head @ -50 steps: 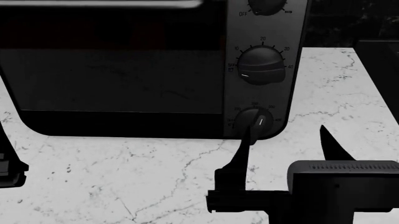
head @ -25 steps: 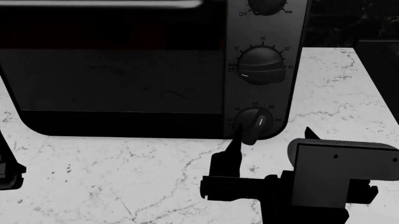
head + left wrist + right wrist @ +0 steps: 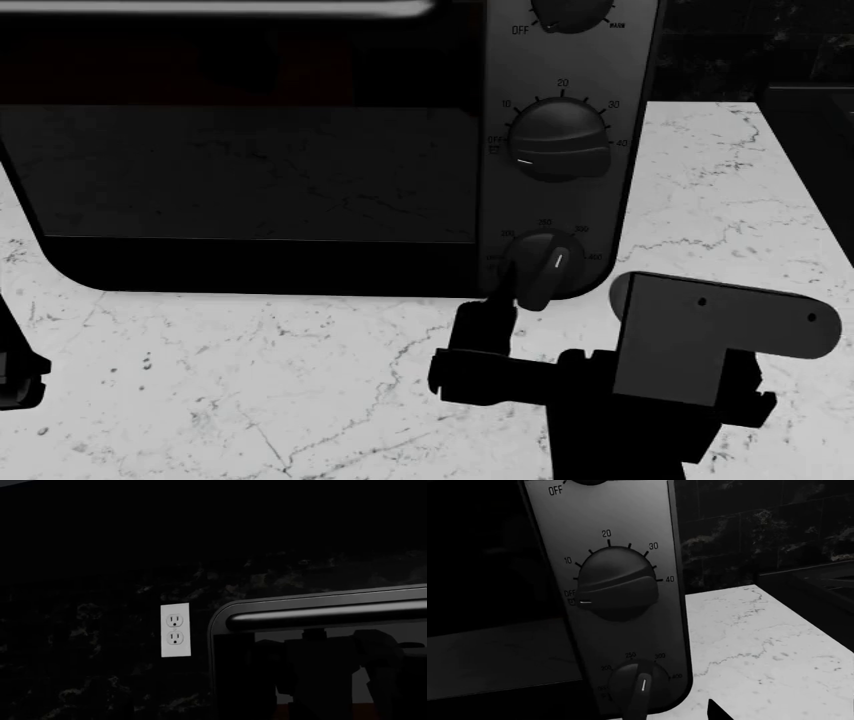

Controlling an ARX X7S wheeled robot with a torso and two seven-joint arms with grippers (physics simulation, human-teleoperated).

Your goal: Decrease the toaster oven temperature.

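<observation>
claw on the right arm (image 3: 514, 300) sits at the lowest dial (image 3: 542, 268) of the oven (image 3: 240, 150), one dark finger (image 3: 483, 318) reaching up beside the knob's left edge; the other finger is hidden behind the wrist block, so i cannot tell whether the jaws are clamped on the knob or merely alongside it. from the right wrist view the dial (image 3: 639, 685) shows a white pointer line pointing nearly straight up, with numerals 200, 250, 300 and 400 arcing above it. the middle dial (image 3: 619, 590) reads near off and looks like a timer, so the bottom one is, i judge, the temperature knob.

to do this well, the fingers should straddle the knob's raised ridge squarely, close firmly, then the wrist should roll toward the lower numerals, keeping the roll axis on the dial's centre so the pads do not slide off.

the oven stands on a marble counter (image 3: 267, 380), its door to the left of the panel. the left claw is only partly visible; its camera shows only an outlet (image 3: 175, 630) and the oven's top corner.
</observation>
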